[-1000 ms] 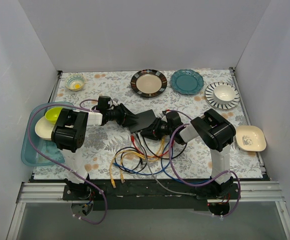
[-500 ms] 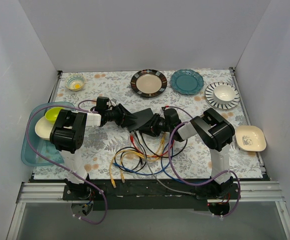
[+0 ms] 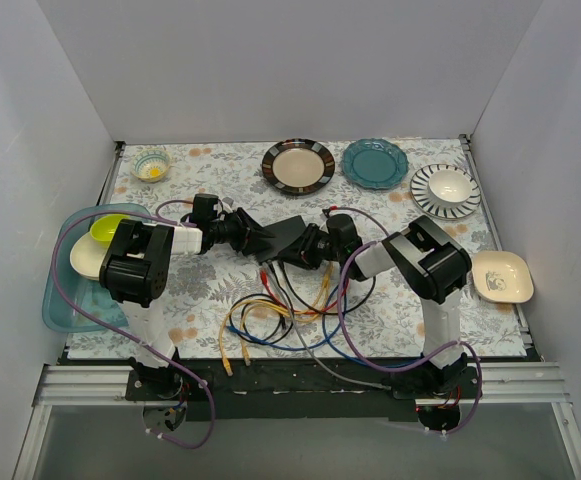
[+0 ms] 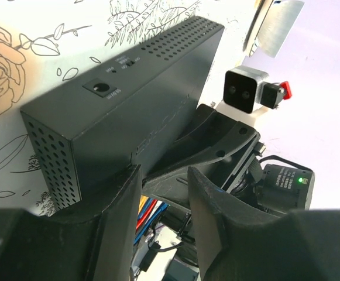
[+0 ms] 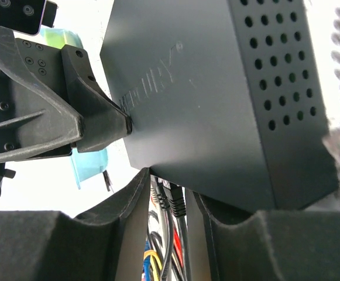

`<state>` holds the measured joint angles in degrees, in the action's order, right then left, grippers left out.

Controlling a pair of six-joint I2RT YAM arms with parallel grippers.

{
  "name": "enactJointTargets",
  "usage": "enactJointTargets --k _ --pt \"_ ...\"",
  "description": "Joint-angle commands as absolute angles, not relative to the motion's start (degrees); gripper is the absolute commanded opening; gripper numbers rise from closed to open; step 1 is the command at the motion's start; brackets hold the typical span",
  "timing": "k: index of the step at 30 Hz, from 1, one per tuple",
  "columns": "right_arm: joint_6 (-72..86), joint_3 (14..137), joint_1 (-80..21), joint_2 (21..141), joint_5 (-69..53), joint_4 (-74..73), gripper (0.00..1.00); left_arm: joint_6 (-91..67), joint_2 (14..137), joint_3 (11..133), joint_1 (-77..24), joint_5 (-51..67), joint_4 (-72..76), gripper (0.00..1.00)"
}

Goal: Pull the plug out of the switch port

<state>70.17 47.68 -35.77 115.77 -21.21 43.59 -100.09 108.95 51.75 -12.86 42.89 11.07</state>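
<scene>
White walls (image 3: 270, 70) box in a table (image 3: 210, 175) under a floral cloth, with dishes along the far edge and a tangle of coloured cables (image 3: 270, 320) near the arm bases. The switch (image 3: 288, 236) sits mid-table between my two arms, tipped up off the cloth rather than lying flat.

My left gripper (image 4: 164, 175) is against it from the left. In the right wrist view one of its fingertips presses on the broad face. I cannot tell whether the other finger clamps the far side.

My right gripper (image 5: 172, 187) is just under the lower edge, its fingers set a narrow gap apart with the plug (image 5: 174, 202) between them. I cannot tell whether the pads actually bear on it.

The plug enters the switch directly above those fingers, and its black lead (image 5: 178, 246) runs back down toward the right wrist. So I judge the pull axis runs straight along that lead, away from the socket edge. The right arm is the nearer one for it, while the left braces the box.
</scene>
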Motion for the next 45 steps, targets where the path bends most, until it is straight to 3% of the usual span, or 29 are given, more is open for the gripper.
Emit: enactJointTargets --k 1,26,35,42,45 --pt "64.7 51.2 -36.2 118.7 -17.8 38.3 0.35 -96.9 109.4 49.0 -13.0 37.2 4.1 0.39" --pt "58.0 49.7 -37.4 119.4 -22.1 30.8 0.41 -97.4 109.7 49.4 -13.0 37.0 4.5 0.39" --pt "61.9 48.3 -37.4 120.1 -21.8 34.1 0.21 -97.2 109.3 49.0 -13.0 37.3 4.5 0.39" --pt "70.0 45.9 -37.2 121.2 -22.7 43.9 0.15 -97.5 107.5 47.6 -13.1 38.2 4.4 0.38" --pt "69.3 46.4 -37.1 121.6 -23.2 43.6 0.04 -98.0 105.1 45.8 -13.4 39.2 4.7 0.39"
